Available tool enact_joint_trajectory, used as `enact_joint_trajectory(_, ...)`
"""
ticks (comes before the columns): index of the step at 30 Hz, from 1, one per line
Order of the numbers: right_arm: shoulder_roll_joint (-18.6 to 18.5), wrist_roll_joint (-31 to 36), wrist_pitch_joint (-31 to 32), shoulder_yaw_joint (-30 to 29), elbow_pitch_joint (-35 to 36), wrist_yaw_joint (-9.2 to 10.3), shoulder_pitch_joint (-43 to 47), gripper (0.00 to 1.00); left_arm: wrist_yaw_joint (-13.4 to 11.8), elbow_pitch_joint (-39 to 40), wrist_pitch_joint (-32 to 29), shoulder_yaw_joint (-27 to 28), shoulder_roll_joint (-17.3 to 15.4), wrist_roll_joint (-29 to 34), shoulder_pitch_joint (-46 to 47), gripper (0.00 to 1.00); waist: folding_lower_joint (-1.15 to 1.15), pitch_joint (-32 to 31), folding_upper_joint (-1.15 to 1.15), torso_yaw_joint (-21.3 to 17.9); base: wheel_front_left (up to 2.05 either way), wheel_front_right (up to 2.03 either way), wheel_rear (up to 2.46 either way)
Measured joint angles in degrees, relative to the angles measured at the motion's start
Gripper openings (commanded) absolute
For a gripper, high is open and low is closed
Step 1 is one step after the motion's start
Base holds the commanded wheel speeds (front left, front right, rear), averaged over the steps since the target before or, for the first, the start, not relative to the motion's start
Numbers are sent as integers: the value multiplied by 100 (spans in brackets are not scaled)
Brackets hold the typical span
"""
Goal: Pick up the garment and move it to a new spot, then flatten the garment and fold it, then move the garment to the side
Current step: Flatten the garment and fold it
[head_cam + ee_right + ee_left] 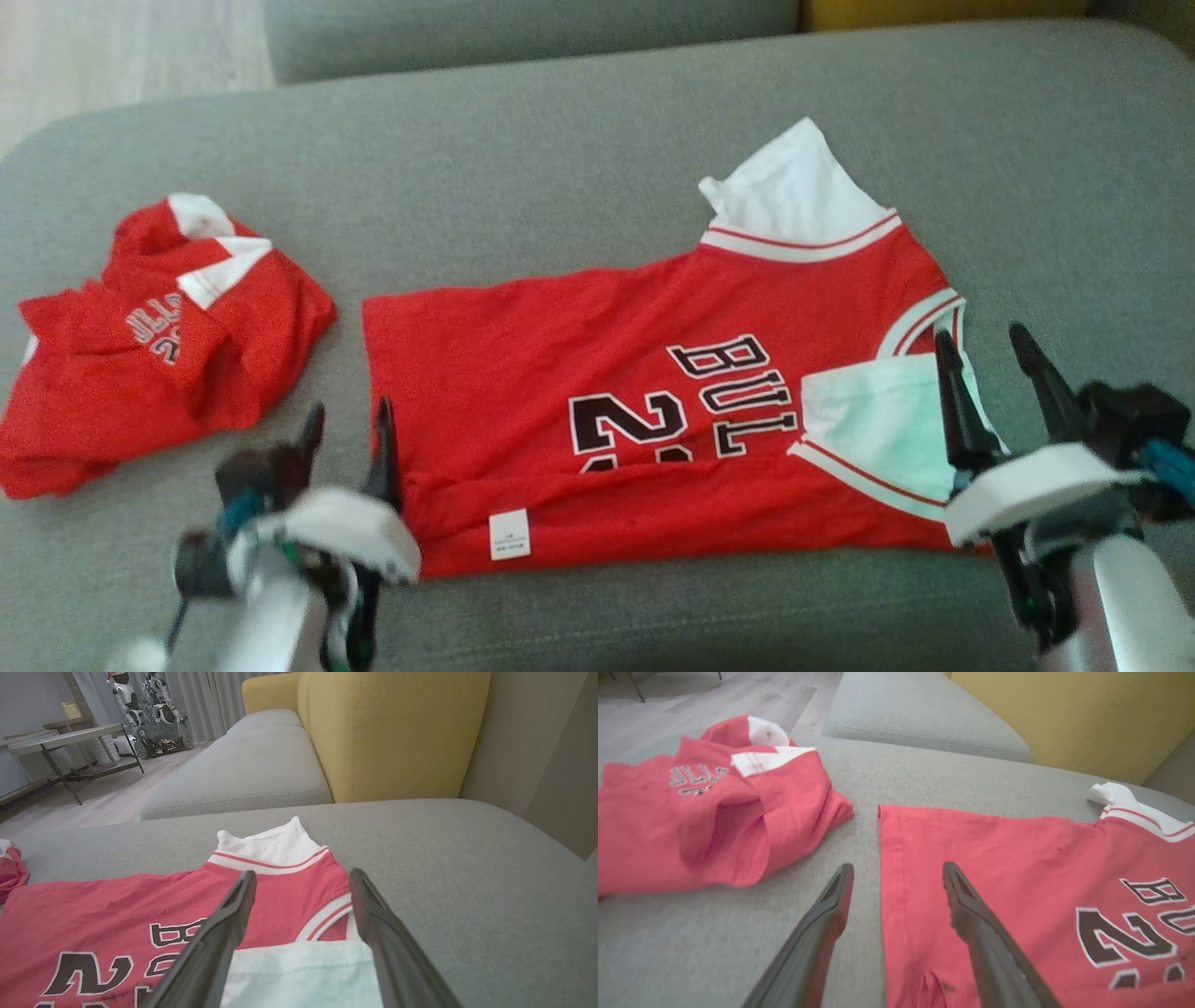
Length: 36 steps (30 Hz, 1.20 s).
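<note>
A red jersey garment (597, 373) with black lettering and white trim lies spread on the grey cushion (579, 168), its near long edge folded over so a white label shows. My left gripper (347, 439) stands open at the garment's left hem corner; in the left wrist view the hem edge (883, 868) runs between the two fingers. My right gripper (990, 359) stands open over the white-lined armhole at the garment's right end (299, 970). Nothing is held in either one.
A second red jersey (149, 345) lies crumpled at the cushion's left end, close to my left gripper. A further grey cushion (243, 765) and a yellow backrest (392, 732) stand behind. Wooden floor (714, 700) and a low table (60, 737) lie beyond.
</note>
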<state>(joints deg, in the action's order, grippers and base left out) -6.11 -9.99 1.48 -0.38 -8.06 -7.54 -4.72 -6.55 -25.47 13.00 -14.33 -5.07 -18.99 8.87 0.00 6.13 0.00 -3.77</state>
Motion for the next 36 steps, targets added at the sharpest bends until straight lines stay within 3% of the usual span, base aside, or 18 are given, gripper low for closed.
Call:
enact_joint_trajectory(9,-7,51,-86,327,57,0,-543,100,103,-1248,-537,-144,-294,237,1556,100,0,542,0,-335,0,0,0)
enact_joint_trajectory(20,8,91,-229,390,-105,0,-696,100,114,-2296,-476,-140,-453,281,2267,100,0,830,0,-601,0,0,0)
enact_joint_trajectory(29,41,111,-282,393,-219,0,-772,100,267,-2870,-287,-219,-487,288,2637,100,0,902,0,-644,0,0,0)
enact_joint_trajectory(30,45,126,-282,391,-231,0,-771,100,294,-2921,-282,-229,-483,288,2677,92,0,905,0,-640,0,0,0)
enact_joint_trajectory(31,49,151,-282,383,-235,0,-771,100,332,-2964,-280,-241,-480,288,2708,10,0,909,0,-632,0,0,0)
enact_joint_trajectory(32,56,152,-282,378,-236,0,-771,100,388,-3003,-255,-259,-472,287,2734,0,0,913,0,-622,0,0,0)
enact_joint_trajectory(36,33,160,-268,382,-274,0,-798,100,459,-3036,-63,-286,-377,276,2777,0,0,922,0,-551,0,0,0)
